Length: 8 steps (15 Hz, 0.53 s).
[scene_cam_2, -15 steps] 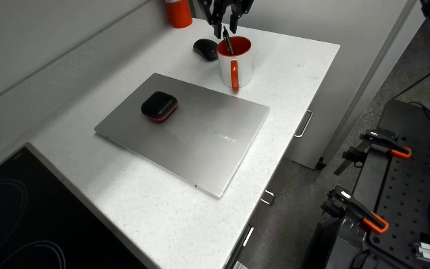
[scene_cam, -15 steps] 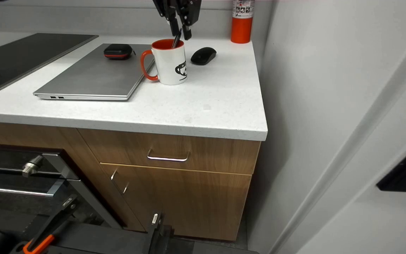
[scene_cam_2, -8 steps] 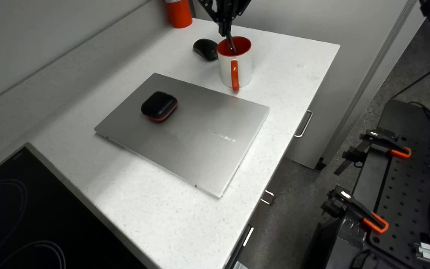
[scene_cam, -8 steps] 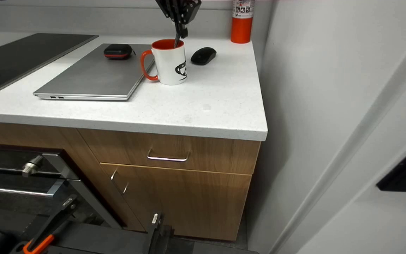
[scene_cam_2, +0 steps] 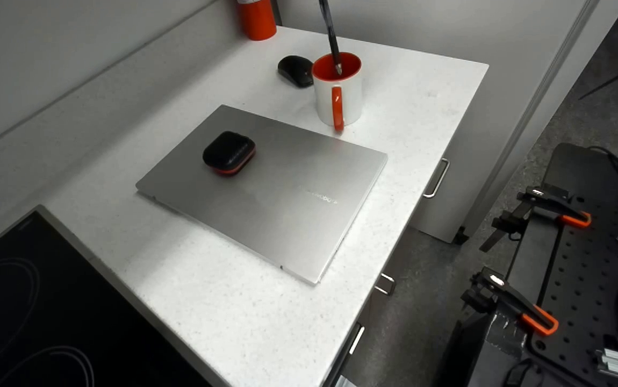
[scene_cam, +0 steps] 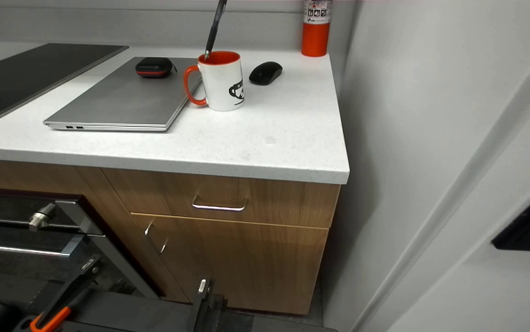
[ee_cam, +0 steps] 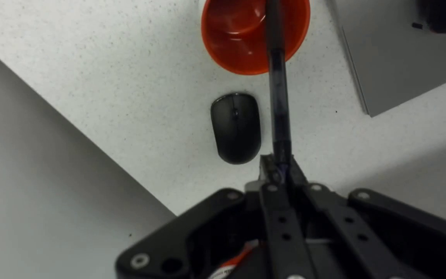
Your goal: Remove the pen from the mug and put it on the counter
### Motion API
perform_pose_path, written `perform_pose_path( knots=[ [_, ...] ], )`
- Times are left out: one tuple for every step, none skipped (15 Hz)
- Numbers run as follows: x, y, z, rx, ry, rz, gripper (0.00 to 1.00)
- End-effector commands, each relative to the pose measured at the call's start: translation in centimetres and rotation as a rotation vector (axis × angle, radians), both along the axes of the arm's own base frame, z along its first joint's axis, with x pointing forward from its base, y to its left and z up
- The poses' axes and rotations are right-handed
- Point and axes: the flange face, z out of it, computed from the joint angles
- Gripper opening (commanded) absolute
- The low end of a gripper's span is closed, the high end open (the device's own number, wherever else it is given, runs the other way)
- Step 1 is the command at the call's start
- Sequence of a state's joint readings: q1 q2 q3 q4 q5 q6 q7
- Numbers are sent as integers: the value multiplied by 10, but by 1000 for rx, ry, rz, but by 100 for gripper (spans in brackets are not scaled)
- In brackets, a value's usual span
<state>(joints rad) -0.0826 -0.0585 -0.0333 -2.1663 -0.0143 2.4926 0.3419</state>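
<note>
The thin black pen (scene_cam: 215, 28) is raised, slightly tilted, over the mug (scene_cam: 221, 87); its lower tip is at rim height. Both also show in an exterior view, the pen (scene_cam_2: 331, 35) above the mug's (scene_cam_2: 324, 102) red opening. I cannot tell whether the tip is just inside or above the rim. The mug stands upright on the white counter (scene_cam: 283, 133), red handle toward the laptop. In the wrist view my gripper (ee_cam: 281, 164) is shut on the upper end of the pen (ee_cam: 279, 100). The gripper is out of view in both exterior views.
A black mouse (scene_cam: 265, 73) lies beside the mug. A grey laptop (scene_cam: 122, 99) with a small black case (scene_cam: 154, 68) on it lies on the handle side. A red canister (scene_cam: 315, 37) stands at the back corner. A black cooktop (scene_cam_2: 72, 301) lies beyond the laptop.
The gripper closed on the pen, then rose out of both exterior views, lifting the pen up until its tip is near the rim. The mug has not moved.
</note>
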Motion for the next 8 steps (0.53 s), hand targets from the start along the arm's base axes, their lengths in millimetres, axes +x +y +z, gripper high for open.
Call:
perform_pose_path(
  knots=[
    [-32, -18, 46, -69, 20, -31, 1],
    [-37, -26, 50, -102, 52, -34, 1],
    [-42, -34, 50, -137, 97, -44, 1],
    [-46, -42, 48, -172, 149, -47, 1],
    [-46, -48, 36, -200, 202, -50, 1],
    [-46, -53, 24, -215, 249, -47, 1],
    [-44, -57, 6, -218, 290, -38, 1],
    [-42, -60, -8, -223, 313, -43, 1]
  ],
)
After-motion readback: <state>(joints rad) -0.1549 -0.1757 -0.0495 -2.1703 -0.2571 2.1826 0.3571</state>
